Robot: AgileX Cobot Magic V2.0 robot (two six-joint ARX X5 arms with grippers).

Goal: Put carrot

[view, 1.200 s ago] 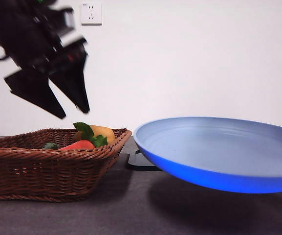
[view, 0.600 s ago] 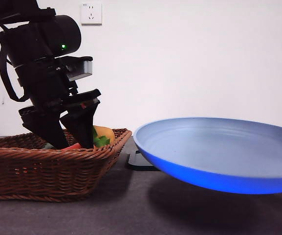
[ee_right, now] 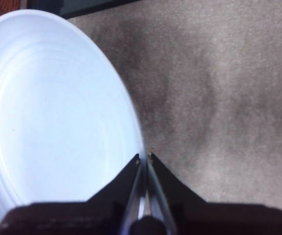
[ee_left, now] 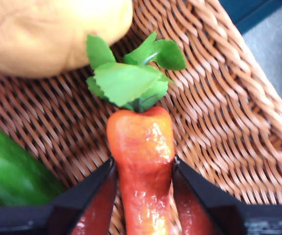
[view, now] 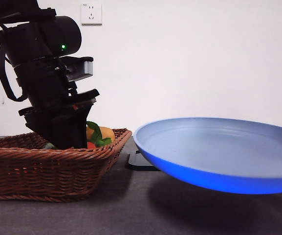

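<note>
Left gripper (ee_left: 141,196) sits in the basket (ee_left: 238,122), jaws clamped against the carrot (ee_left: 141,161). Right gripper (ee_right: 144,161) pinches the blue plate (ee_right: 53,127) rim.

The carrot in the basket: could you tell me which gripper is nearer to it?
Left. The left gripper has its jaws on either side of the carrot in the basket; the right gripper is away, pinching the blue plate's rim.

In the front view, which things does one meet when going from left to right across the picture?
Basket with the left gripper reaching down into it → carrot leaves and potato at the basket's right end → blue plate, held off the table by the right gripper.
</note>
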